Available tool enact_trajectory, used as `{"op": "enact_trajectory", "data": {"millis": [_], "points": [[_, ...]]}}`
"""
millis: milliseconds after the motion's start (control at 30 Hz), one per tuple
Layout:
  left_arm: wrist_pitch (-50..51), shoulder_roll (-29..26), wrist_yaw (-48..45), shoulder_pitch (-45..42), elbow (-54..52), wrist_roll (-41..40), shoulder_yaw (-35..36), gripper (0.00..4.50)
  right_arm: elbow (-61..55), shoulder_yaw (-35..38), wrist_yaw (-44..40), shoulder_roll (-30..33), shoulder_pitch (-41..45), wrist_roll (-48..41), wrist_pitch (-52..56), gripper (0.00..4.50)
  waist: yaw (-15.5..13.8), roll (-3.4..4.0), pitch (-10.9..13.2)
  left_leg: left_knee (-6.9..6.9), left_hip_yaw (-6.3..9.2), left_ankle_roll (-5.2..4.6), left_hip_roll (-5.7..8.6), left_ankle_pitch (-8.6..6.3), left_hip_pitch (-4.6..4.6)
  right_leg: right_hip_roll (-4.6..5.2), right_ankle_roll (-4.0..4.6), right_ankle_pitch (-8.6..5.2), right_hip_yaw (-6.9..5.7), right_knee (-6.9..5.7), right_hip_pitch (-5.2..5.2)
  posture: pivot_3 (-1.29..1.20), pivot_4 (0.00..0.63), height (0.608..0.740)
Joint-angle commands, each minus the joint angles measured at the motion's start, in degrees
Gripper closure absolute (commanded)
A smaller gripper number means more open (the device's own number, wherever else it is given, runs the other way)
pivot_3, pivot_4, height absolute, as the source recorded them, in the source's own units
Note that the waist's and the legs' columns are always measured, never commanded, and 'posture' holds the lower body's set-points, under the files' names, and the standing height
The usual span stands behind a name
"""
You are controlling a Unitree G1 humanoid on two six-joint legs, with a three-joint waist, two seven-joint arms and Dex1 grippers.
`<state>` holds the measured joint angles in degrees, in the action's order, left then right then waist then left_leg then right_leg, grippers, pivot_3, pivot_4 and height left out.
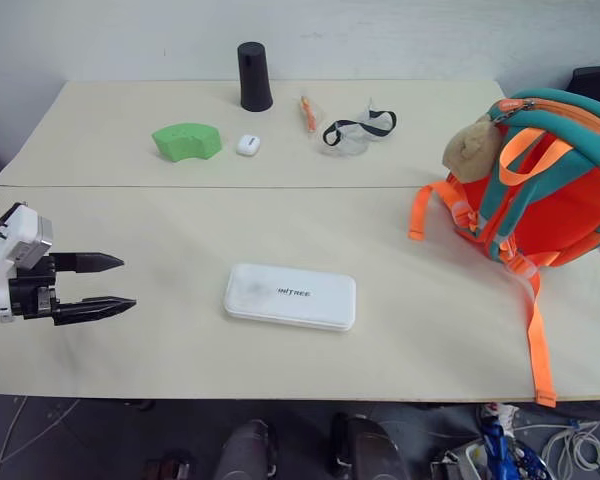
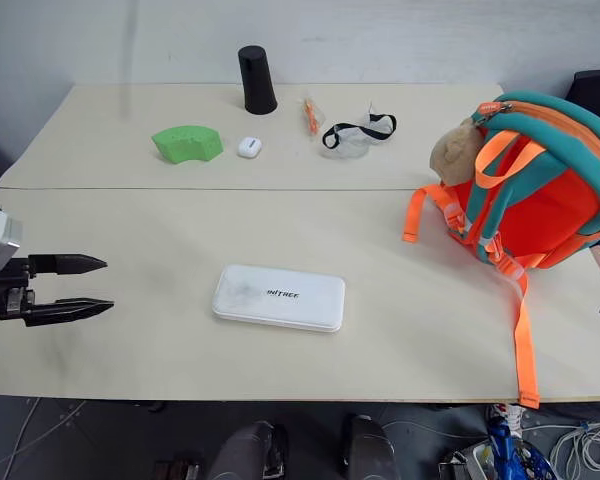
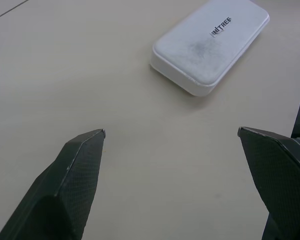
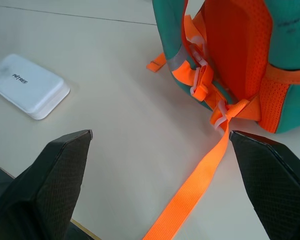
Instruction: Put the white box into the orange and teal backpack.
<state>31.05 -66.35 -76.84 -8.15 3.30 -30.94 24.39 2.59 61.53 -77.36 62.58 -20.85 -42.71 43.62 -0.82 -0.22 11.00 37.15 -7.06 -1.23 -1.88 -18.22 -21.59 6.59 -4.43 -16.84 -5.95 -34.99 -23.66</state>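
Nearest lies the white box (image 1: 290, 296), flat on the tabletop (image 1: 160, 250) between the left gripper (image 1: 108, 284) and the orange and teal backpack (image 1: 545, 175), touching neither. Both sets of jaws are spread wide, empty. Best approach: straddle the box's narrow width (its long side looks too broad), squarely before closing.
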Motion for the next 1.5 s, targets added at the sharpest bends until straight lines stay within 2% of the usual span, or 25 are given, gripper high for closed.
{"op": "enact_trajectory", "data": {"millis": [33, 433, 633, 700, 800, 1000, 1100, 1200, 1400, 1500], "points": [[-2.7, -0.1, 0.0, -0.8, 1.0, 0.7, 1.1, 0.02, -0.7, 1.2, 0.1, -0.4, 0.4, 0.2, -1.0, 0.0, 0.0, 0.0, 0.0, 0.0, -0.01, 0.0, 0.01, 0.0, 0.0, 0.0, -0.01, 0.0, 0.01, 0.0, 0.0, 0.0, 0.15, 0.74], [-3.6, 0.4, 1.3, -0.7, 2.9, 1.7, 0.0, 0.02, -0.7, 0.9, 0.3, -1.2, -0.1, 1.6, -2.5, 0.0, 0.9, 0.0, 0.0, 0.05, -0.03, -0.04, 0.02, 0.05, 0.03, -0.02, -0.02, 0.01, 0.02, -0.15, 0.01, 0.0, 0.15, 0.74], [-5.0, 0.6, 1.9, -3.0, 4.4, 2.8, -1.9, 0.02, -3.9, -1.7, 0.7, -0.9, 1.3, 1.2, -3.0, 0.0, 1.0, 0.0, 0.0, 0.11, -0.09, -0.03, 0.03, 0.08, 0.11, -0.03, -0.02, 0.01, 0.06, -0.31, 0.01, 0.0, 0.15, 0.74], [-4.9, 0.7, 1.5, -4.1, 4.5, 2.7, -3.1, 0.0, -6.5, -3.3, 0.5, -0.8, 1.8, 0.8, -2.9, 0.38, 1.1, 0.0, 0.0, 0.14, -0.1, -0.02, 0.03, 0.11, 0.14, -0.02, -0.02, 0.01, 0.1, -0.4, 0.01, 0.0, 0.15, 0.74], [-7.4, 1.5, 1.1, -5.8, 4.9, 4.5, -6.6, 0.6, -11.2, -7.5, 0.8, -0.6, 4.1, -0.7, -2.3, 1.22, 1.0, -0.01, 0.0, 0.16, -0.09, 0.04, 0.02, 0.1, 0.21, -0.02, -0.01, 0.01, 0.11, -0.5, 0.04, 0.0, 0.15, 0.74], [-11.9, 3.9, -0.3, -11.0, 5.7, 9.3, -15.8, 2.46, -21.2, -22.2, 2.4, -0.6, 11.0, -1.0, -4.3, 3.35, 0.9, -0.01, 0.0, 0.19, -0.08, 0.2, 0.03, 0.22, 0.27, -0.02, 0.01, 0.0, 0.12, -0.66, 0.04, 0.0, 0.15, 0.74], [-13.5, 6.8, -1.0, -15.0, 6.8, 11.8, -21.0, 3.43, -25.5, -33.1, 4.4, -2.0, 15.9, 0.4, -6.1, 4.42, 0.9, -0.03, 0.0, 0.27, -0.08, 0.07, 0.07, 0.31, 0.23, -0.02, 0.01, 0.0, 0.08, -0.68, 0.04, 0.0, 0.15, 0.74], [-14.1, 9.7, -0.5, -17.3, 6.3, 14.3, -25.3, 4.42, -26.4, -44.0, 6.9, -4.2, 21.7, 4.0, -7.9, 4.5, 0.9, -0.04, 0.0, 0.52, -0.07, 0.02, 0.07, 0.27, 0.1, -0.03, 0.01, 0.0, 0.04, -0.78, 0.0, 0.0, 0.15, 0.74], [-14.2, 14.1, 2.8, -20.2, 6.6, 18.4, -29.4, 4.48, -20.7, -60.0, 13.5, -8.9, 31.9, 17.0, -12.9, 4.5, 1.0, -0.22, 0.1, 1.03, -0.1, -0.15, 0.07, 0.16, -0.08, -0.03, -0.1, 0.06, -0.04, -0.93, -0.03, 0.0, 0.15, 0.74], [-15.1, 15.6, 3.6, -20.8, 6.8, 19.6, -30.4, 4.48, -17.4, -64.9, 14.8, -11.5, 35.6, 21.1, -14.8, 4.5, 1.0, -0.24, 0.1, 1.06, -0.1, -0.16, 0.07, 0.17, -0.09, -0.03, -0.11, 0.06, -0.04, -0.97, -0.05, 0.0, 0.15, 0.74]]}}
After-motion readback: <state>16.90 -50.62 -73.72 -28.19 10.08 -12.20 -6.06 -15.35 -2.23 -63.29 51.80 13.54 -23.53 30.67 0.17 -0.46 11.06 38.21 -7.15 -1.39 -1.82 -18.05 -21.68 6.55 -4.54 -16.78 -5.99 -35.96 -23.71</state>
